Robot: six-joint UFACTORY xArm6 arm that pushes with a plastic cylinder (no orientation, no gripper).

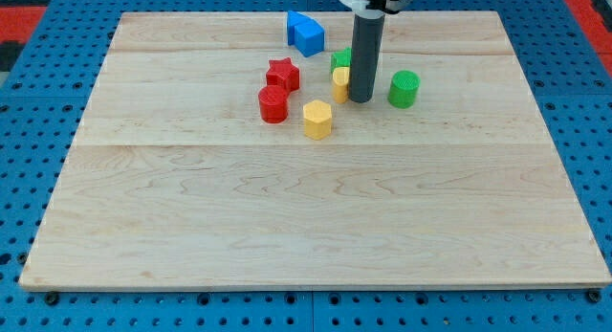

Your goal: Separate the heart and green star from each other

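Observation:
The yellow heart sits near the view's top centre, partly hidden by my rod. The green star lies just above it, touching it, also partly hidden behind the rod. My tip rests on the board right beside the heart's right side, below and to the right of the green star.
A green cylinder stands right of my tip. A yellow hexagon lies below-left of the heart. A red star and a red cylinder sit to the left. A blue block lies near the wooden board's top edge.

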